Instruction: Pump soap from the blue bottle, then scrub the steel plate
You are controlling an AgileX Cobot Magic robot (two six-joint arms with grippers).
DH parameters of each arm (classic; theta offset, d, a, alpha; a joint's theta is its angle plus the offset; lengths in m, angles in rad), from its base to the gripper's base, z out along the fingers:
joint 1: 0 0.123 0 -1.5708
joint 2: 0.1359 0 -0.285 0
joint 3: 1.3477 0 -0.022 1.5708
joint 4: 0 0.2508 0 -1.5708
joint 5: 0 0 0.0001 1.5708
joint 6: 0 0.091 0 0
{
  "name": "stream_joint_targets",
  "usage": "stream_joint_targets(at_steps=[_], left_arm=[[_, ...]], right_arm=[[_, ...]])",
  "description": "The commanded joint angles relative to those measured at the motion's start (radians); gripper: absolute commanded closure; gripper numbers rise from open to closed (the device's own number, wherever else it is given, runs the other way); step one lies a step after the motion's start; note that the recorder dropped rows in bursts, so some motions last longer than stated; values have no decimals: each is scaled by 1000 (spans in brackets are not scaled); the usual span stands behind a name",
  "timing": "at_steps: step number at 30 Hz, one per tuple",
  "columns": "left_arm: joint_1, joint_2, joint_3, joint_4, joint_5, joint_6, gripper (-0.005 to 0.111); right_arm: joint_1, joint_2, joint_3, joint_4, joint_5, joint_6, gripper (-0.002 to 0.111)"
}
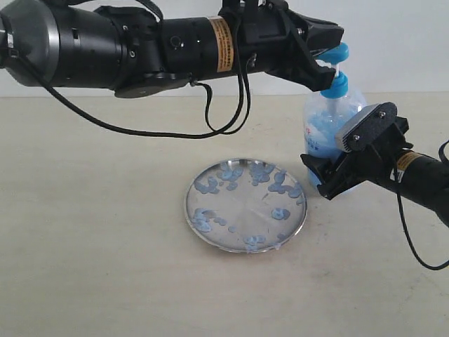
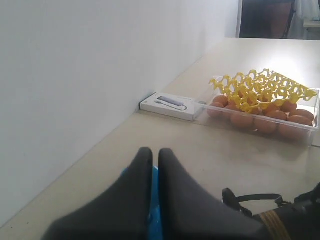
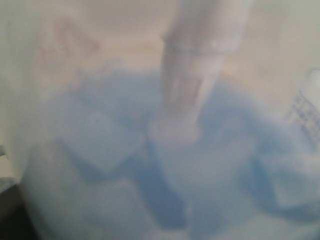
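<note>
Two black fingers (image 2: 132, 190) of the left gripper (image 1: 328, 55) lie drawn together in the left wrist view, only a slit between them, with bright blue showing below. In the exterior view they rest on the pump head (image 1: 340, 52) of the blue bottle (image 1: 326, 123). The right gripper (image 1: 321, 179) clasps the bottle's lower body from the side. Its wrist camera is so close that it shows only a blur of light-blue soap (image 3: 125, 165) and the dip tube.

The bottle stands upright, long axis vertical, on the right of the beige table (image 1: 91, 232). The fingers hide which way the spout points. Just beside it, toward the middle, the steel plate (image 1: 242, 210) lies flat, dotted with blue blobs along its far and left sides.

A plain white wall (image 2: 75, 75) runs along the table's edge. Against it sits a flat white box (image 2: 170, 106), and beside that a clear tray (image 2: 312, 127) of brown eggs (image 2: 250, 120) under a yellow wavy insert (image 2: 260, 87).
</note>
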Motion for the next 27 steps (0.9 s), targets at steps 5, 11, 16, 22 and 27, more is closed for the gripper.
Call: stream_joint_targets(at_steps=[5, 11, 16, 22, 27], left_arm=[[-5, 16, -52, 6, 11, 10, 102], [-5, 69, -146, 14, 17, -1, 102], [-5, 119, -173, 145, 36, -134, 102], [-5, 149, -171, 343, 58, -316, 102], [-5, 185, -171, 386, 61, -366, 102]], right_arm=[[0, 12, 9, -39, 85, -6, 108], [0, 12, 9, -39, 85, -6, 108], [0, 12, 9, -39, 85, -6, 108], [0, 12, 9, -39, 85, -6, 108], [0, 12, 9, -39, 85, -6, 108]])
